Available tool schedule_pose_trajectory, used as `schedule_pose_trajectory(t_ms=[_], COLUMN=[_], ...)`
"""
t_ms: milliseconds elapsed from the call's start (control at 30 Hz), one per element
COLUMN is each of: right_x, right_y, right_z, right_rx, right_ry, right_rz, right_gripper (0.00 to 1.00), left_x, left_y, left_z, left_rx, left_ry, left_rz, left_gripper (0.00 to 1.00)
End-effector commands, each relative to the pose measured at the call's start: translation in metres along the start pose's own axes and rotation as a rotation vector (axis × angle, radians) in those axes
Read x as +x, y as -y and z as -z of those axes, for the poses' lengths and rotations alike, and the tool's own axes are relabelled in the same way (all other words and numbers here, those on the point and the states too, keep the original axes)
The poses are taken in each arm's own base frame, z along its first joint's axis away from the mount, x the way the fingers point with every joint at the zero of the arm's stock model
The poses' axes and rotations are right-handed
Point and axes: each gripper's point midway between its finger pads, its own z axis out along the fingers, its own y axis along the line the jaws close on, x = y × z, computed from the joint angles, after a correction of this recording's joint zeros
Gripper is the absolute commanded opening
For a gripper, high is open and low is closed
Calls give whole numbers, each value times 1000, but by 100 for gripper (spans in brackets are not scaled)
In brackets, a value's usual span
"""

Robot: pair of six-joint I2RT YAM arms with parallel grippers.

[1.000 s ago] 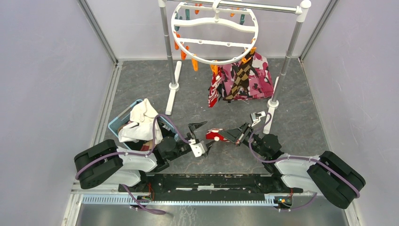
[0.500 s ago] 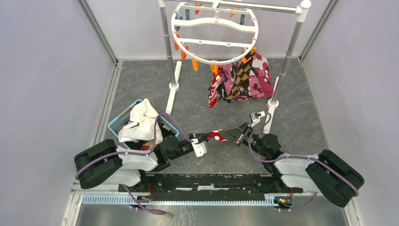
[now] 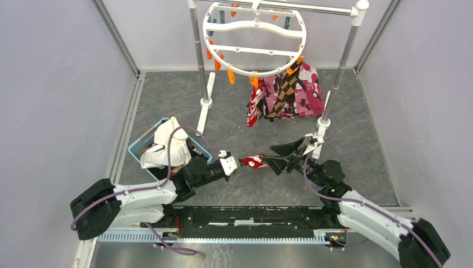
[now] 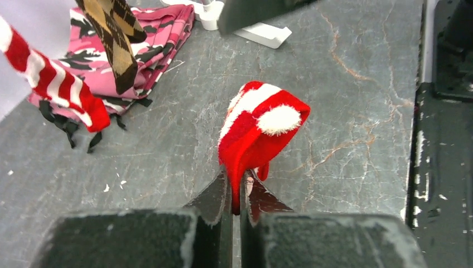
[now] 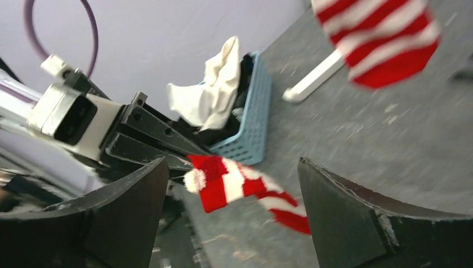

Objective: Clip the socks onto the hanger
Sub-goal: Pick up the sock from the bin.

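A red-and-white striped sock (image 3: pixel 254 161) hangs in the air between my two arms. My left gripper (image 3: pixel 235 163) is shut on its red end; in the left wrist view the jaws (image 4: pixel 237 190) pinch the sock (image 4: pixel 256 125). My right gripper (image 3: pixel 280 157) stands open at the sock's other end, its fingers apart on either side of the sock (image 5: pixel 240 181) without touching it. The hanger (image 3: pixel 254 39), a white ring with orange and teal pins, hangs from the rail at the back. A striped sock (image 3: pixel 255 106) and an argyle sock (image 3: pixel 287 89) hang clipped to its near rim.
A blue basket (image 3: pixel 138 146) with a white cloth (image 3: pixel 167 142) and more laundry sits behind my left arm. A pink camouflage cloth (image 3: pixel 305 95) lies under the hanger. The rail's white-footed poles (image 3: pixel 203 103) stand either side of it.
My left gripper has shut on the striped sock and my right gripper has opened and let it go. The left arm has stretched forward a little.
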Motion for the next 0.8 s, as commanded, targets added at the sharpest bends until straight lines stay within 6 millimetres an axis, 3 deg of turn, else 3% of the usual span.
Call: schedule_pose_trajectory(t_ms=[0, 100, 200, 267, 567, 767], right_x=[-36, -50, -45, -41, -9, -2], right_y=[16, -4, -29, -34, -41, -47], right_z=[6, 9, 13, 14, 3, -7], right_rx=[103, 11, -158, -208, -307, -316], right_ry=[3, 27, 59, 58, -113, -156], right_rz=[553, 768, 958, 1034, 1055, 1093], right_gripper=[93, 93, 92, 93, 90, 85], left_x=[-21, -33, -44, -50, -48, -49], left_y=[5, 6, 9, 10, 10, 9], left_z=[4, 7, 10, 12, 15, 11], left_rx=[67, 157, 254, 312, 414, 428], left_ry=[14, 25, 35, 44, 28, 21], left_rz=[237, 299, 354, 370, 406, 414], left_gripper=[2, 2, 3, 3, 4, 4])
